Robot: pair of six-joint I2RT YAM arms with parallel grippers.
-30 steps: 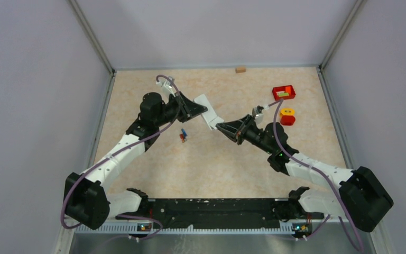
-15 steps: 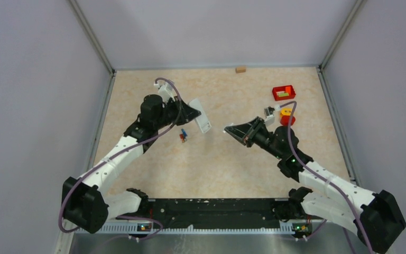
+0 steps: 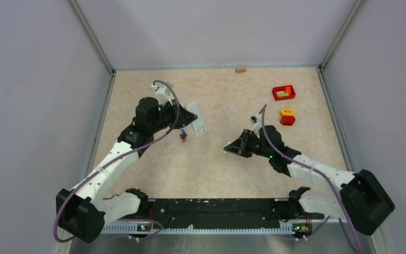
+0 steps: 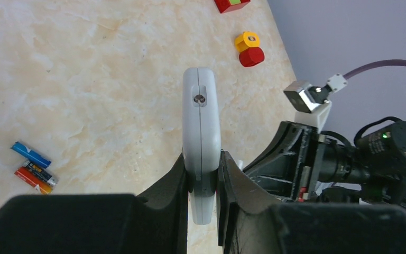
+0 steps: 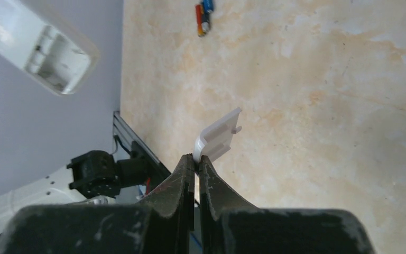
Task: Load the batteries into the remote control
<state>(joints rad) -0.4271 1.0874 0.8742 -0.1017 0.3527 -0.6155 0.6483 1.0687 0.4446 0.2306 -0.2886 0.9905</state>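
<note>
From above, the left gripper (image 3: 190, 117) is clenched on the remote control (image 3: 200, 126) and holds it off the table (image 3: 211, 174), just beside the batteries (image 3: 183, 136), which lie loose on the surface. The right gripper (image 3: 230, 149) hangs low, well apart from them, and what it carries is too small to tell in this view. In the left wrist view the remote control (image 4: 201, 121) sits edge-on between the fingers (image 4: 173, 181), gripped only around its middle, so pressing a battery in could lever it round or push it out of the pinch. The batteries (image 4: 33, 169) lie touching one another, so a grab at one may nudge or roll the others. In the right wrist view the right gripper (image 5: 196, 161) is pinched closed on one edge of a thin white battery cover (image 5: 219, 137). With that hand full it cannot take a battery until the cover is set down, and so slight a hold could let the cover twist or drop. The remote's uncovered compartment (image 5: 50, 53) faces this camera and looks empty.
</note>
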